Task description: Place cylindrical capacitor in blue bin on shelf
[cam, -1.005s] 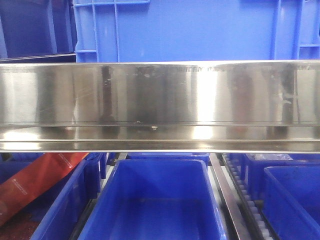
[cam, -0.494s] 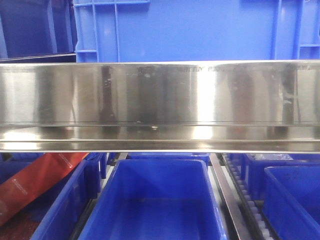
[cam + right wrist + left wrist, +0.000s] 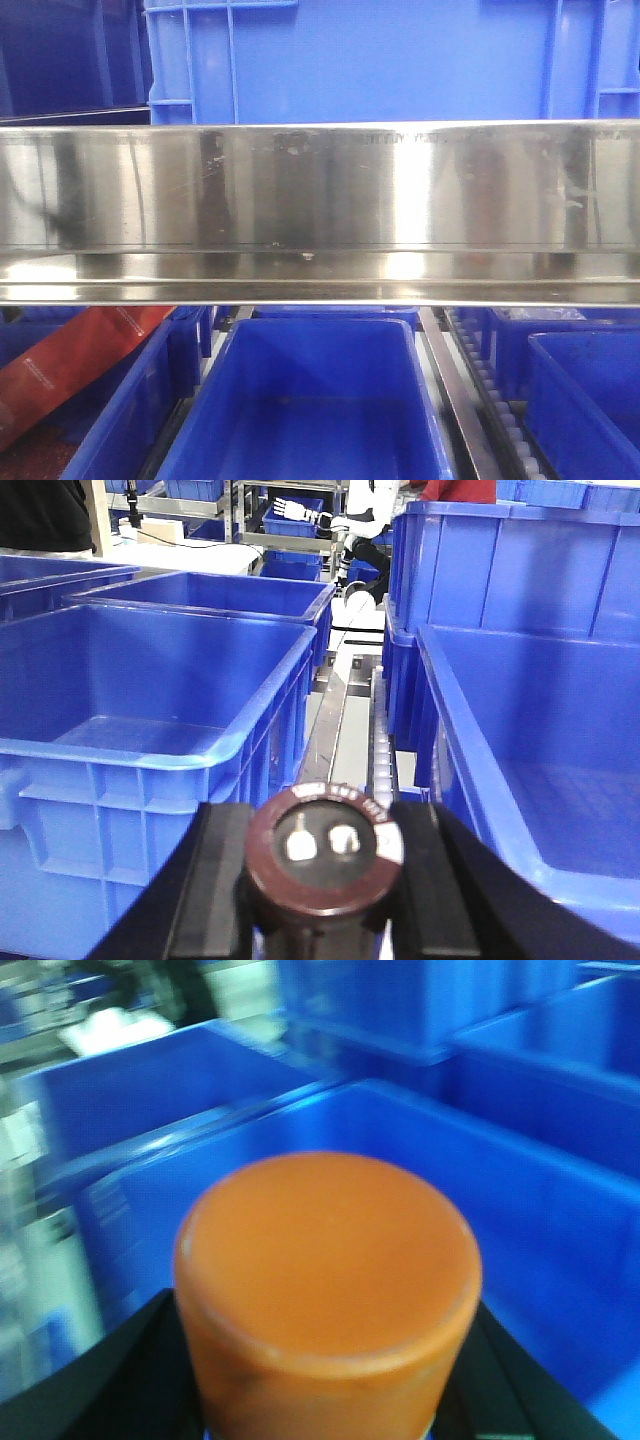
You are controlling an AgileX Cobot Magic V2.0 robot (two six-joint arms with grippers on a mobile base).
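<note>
My right gripper point(image 3: 325, 870) is shut on the cylindrical capacitor point(image 3: 325, 850), a dark maroon cylinder whose end with two metal terminals faces the camera. It hangs in front of the gap between two blue bins point(image 3: 150, 680) point(image 3: 540, 750). My left gripper point(image 3: 325, 1380) is shut on a blurred orange cylinder point(image 3: 325, 1260), which is over an open blue bin point(image 3: 540, 1220). The shelf's steel front rail point(image 3: 320, 200) crosses the front view. An empty blue bin point(image 3: 320, 410) sits below the rail. Neither gripper shows in the front view.
A large blue crate point(image 3: 400, 60) stands on the tier above the rail. More blue bins flank the middle one, and the left one holds a red packet point(image 3: 70, 360). A roller track point(image 3: 490, 390) runs between the bins. Tall blue bins point(image 3: 500, 560) stand behind in the right wrist view.
A dark reflection has appeared on the left part of the steel rail. The bins and the rail have not moved.
</note>
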